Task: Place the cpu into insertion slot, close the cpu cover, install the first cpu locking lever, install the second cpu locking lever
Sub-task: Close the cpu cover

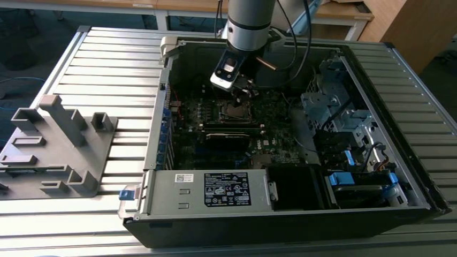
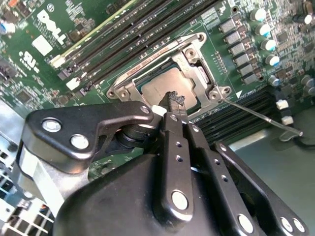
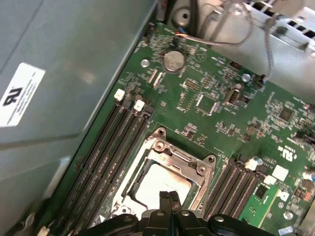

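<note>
gripper [image 2: 173,100], its fingers pressed together and holding nothing, hangs just over the cpu [image 2: 157,87], which lies inside the lowered cpu cover [image 2: 152,65].

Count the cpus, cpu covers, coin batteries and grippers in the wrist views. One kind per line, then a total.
cpu: 1
cpu cover: 1
coin battery: 1
gripper: 1
Total: 4
</note>
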### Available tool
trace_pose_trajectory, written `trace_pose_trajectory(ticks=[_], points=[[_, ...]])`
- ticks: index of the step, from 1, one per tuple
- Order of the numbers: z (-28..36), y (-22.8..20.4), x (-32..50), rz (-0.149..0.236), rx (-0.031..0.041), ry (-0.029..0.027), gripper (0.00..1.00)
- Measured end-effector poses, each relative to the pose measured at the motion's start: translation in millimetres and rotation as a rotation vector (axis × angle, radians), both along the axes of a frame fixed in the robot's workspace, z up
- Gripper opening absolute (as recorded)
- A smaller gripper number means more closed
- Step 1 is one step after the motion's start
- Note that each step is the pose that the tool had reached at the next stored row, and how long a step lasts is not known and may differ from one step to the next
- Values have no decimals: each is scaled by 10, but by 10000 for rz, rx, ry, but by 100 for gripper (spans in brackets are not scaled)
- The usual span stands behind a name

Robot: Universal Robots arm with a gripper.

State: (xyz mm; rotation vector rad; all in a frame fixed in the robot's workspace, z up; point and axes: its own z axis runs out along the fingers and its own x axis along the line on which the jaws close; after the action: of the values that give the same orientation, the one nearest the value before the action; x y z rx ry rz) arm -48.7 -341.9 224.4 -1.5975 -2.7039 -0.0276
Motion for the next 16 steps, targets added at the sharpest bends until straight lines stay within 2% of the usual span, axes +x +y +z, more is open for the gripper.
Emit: trace_pose_trajectory(ticks=[2, 9, 15, 16], points=[[0, 0, 0, 225, 0, 0, 11], [-1, 0, 0, 325, 0, 0, 11], [-2, 0, 0, 1170, 0, 0, 11], [-2, 0, 0, 1216, 0, 0, 11]])
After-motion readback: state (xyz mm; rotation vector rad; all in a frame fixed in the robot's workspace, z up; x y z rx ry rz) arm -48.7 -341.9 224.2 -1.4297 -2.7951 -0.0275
